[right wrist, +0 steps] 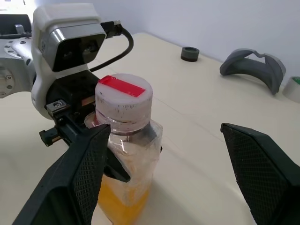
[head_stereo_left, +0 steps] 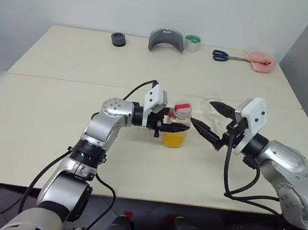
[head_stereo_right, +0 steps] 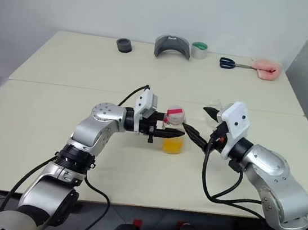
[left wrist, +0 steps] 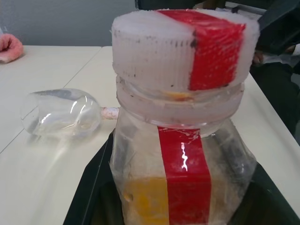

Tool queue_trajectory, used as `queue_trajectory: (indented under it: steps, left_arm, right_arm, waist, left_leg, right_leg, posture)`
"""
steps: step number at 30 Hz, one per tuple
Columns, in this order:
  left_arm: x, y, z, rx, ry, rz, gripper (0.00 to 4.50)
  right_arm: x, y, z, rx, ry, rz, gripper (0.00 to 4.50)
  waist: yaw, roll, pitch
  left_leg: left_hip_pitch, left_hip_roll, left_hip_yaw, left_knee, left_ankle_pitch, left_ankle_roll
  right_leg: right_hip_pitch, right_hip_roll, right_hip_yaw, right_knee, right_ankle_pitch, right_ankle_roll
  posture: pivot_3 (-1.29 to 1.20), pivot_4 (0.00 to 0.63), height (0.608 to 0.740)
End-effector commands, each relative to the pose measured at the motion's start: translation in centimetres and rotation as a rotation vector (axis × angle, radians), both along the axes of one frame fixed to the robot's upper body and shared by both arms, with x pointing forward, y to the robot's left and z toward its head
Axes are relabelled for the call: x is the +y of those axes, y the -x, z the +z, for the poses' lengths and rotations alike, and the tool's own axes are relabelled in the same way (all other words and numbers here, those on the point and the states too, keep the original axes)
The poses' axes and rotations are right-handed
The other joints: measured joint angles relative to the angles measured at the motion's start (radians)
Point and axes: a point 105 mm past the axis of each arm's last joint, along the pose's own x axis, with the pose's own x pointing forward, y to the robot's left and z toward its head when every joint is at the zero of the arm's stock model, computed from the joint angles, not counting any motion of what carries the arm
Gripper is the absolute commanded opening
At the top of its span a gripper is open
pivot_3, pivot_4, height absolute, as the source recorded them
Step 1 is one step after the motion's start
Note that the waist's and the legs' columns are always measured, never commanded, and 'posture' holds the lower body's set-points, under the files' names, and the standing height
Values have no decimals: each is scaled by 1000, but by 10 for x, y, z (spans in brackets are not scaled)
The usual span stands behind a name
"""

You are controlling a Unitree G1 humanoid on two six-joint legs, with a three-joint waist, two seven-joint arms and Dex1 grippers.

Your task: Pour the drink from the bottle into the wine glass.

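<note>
In the head view, at frame centre, the left gripper [head_stereo_left: 182,128] has its jaws clenched on the bottle [head_stereo_left: 177,128], which it holds above the counter [head_stereo_left: 55,130]; the right gripper [head_stereo_left: 212,123] gapes just right of it. In the left wrist view, the wine glass [left wrist: 61,112] lies on its side at middle left. In the right wrist view, the capped bottle sits left of centre, drink [right wrist: 123,199] low inside.

The pale cream table [head_stereo_left: 54,136] was made of two tops pushed together, a seam running across between them. Along the far edge lay a row of oddments — a small black ring [head_stereo_left: 118,39], a grey curved shell [head_stereo_left: 167,40], a roll of green tape [head_stereo_left: 193,43], blue-handled scissors [head_stereo_left: 224,57] and a pink cloth [head_stereo_left: 260,61]. Held in the air near the middle was the bottle [head_stereo_left: 177,130], its lower part filled with orange drink [head_stereo_left: 174,138]. Just beyond it the wine glass [left wrist: 61,112] lay on its side — bowl and stem flat on the surface.
</note>
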Motion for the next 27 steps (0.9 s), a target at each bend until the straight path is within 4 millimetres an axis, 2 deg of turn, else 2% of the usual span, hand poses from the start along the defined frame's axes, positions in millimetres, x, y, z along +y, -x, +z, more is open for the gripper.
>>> queue_trajectory:
  steps: [1,9,10,11,19,27]
  left_arm:
    - [-3,4,16,-63,35,-20,1815]
    - [-4,6,18,-66,46,-22,1815]
    - [-4,6,19,-66,48,-24,1815]
    - [-5,7,20,-66,50,-25,1815]
    - [-7,11,22,-60,58,-42,1815]
    - [-8,12,21,-58,53,-54,1815]
  right_arm:
    - [-1,12,9,-21,8,54,3996]
    - [0,16,7,11,7,94,3996]
    - [2,17,8,14,1,109,4364]
    - [5,19,9,16,-5,127,4499]
    - [21,14,21,42,-34,191,4500]
    - [29,4,24,54,-48,205,4500]
  waist:
    - [0,0,0]
    - [0,0,0]
    - [0,0,0]
    - [0,0,0]
    - [0,0,0]
    - [1,0,0]
  left_leg:
    - [0,0,0,0,0,0]
    - [0,0,0,0,0,0]
    - [0,0,0,0,0,0]
    - [0,0,0,0,0,0]
    - [0,0,0,0,0,0]
    - [0,0,0,0,0,0]
  right_leg:
    - [0,0,0,0,0,0]
    - [0,0,0,0,0,0]
    - [0,0,0,0,0,0]
    - [0,0,0,0,0,0]
    - [0,0,0,0,0,0]
    - [0,0,0,0,0,0]
  posture:
    - [0,150,740]
    - [0,150,740]
    - [0,150,740]
    - [0,150,740]
    - [0,150,740]
    - [0,150,740]
